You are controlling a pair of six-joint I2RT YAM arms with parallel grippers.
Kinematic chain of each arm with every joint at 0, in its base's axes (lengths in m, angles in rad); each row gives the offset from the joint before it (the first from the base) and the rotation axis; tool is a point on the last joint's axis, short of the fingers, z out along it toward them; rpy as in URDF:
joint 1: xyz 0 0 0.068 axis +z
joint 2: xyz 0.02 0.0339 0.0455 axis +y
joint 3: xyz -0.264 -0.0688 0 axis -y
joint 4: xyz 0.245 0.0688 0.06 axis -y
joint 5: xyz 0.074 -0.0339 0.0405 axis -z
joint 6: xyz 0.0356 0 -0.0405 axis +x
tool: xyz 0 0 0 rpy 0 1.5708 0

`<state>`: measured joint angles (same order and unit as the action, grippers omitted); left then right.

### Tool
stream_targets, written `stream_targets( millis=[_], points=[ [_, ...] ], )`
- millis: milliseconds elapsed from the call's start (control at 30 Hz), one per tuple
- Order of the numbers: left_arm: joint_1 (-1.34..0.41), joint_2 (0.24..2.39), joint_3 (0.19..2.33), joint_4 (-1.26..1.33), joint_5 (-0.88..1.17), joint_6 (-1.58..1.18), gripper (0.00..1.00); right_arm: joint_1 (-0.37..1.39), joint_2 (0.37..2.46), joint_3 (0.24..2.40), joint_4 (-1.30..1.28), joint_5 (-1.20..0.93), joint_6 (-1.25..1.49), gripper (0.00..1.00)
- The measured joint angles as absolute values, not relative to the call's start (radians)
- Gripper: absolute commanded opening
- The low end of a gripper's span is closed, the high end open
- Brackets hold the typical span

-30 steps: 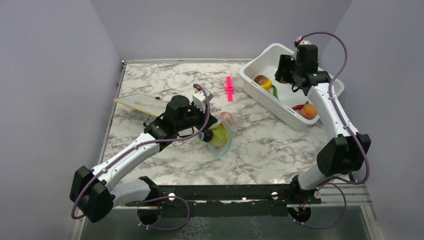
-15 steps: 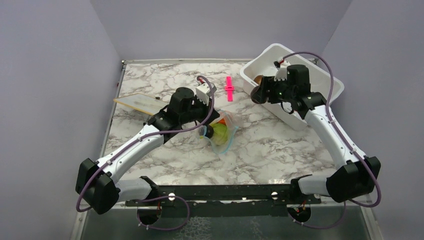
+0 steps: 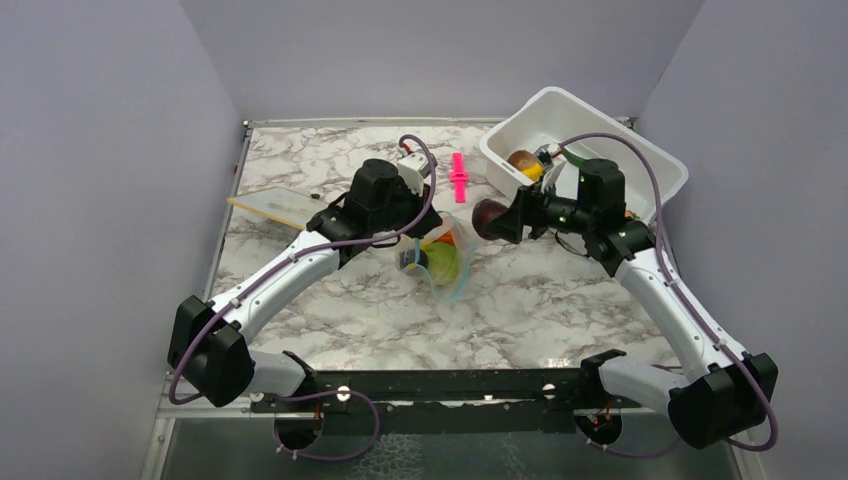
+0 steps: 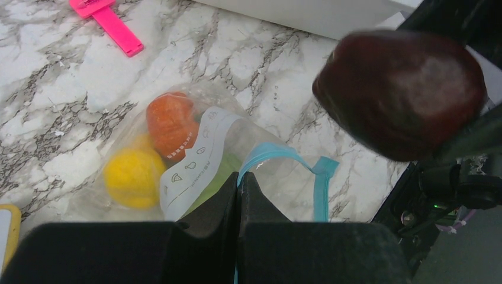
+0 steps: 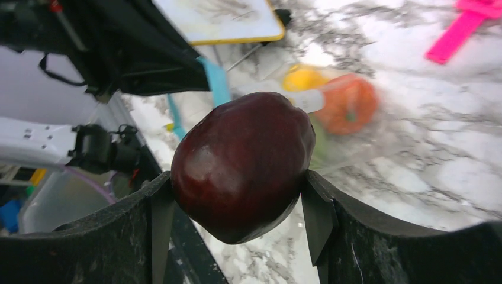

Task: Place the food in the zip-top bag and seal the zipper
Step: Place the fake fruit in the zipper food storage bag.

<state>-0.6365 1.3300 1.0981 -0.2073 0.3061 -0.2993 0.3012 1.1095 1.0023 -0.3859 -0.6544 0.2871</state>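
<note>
Grey-veined marble table (image 3: 560,290), lilac walls. Near its centre lies the zip-top bag (image 3: 448,268), with yellow, orange and green food inside. The left gripper (image 4: 238,177) is pinched flat on the edge by the blue zipper (image 4: 319,177), propping the mouth. The right gripper (image 5: 240,198) clamps the dark brown piece (image 4: 402,94) at 2 o'clock of the bag, just beside it. Step in hand: loading. Next, probably: carry the piece over the mouth, lower, release. More food sits in the white tub (image 3: 650,150) at 1 o'clock.

Right gripper (image 5: 239,189) out of the white tub (image 3: 640,150) and swung left over the table (image 3: 560,300), dark brown fruit (image 3: 489,215) now clamped in it just beside the bag (image 3: 452,265), left arm (image 3: 300,265) stretched farther forward, bag edge shifted slightly with it.
</note>
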Motion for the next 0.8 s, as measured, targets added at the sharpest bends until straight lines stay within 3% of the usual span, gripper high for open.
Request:
stream_targets(
  millis=[800],
  points=[
    [-0.614,1.365,1.122,-0.187,0.339,-0.378,0.00,0.554,1.069,0.899,-0.237,-0.716,0.434,0.39]
  ],
)
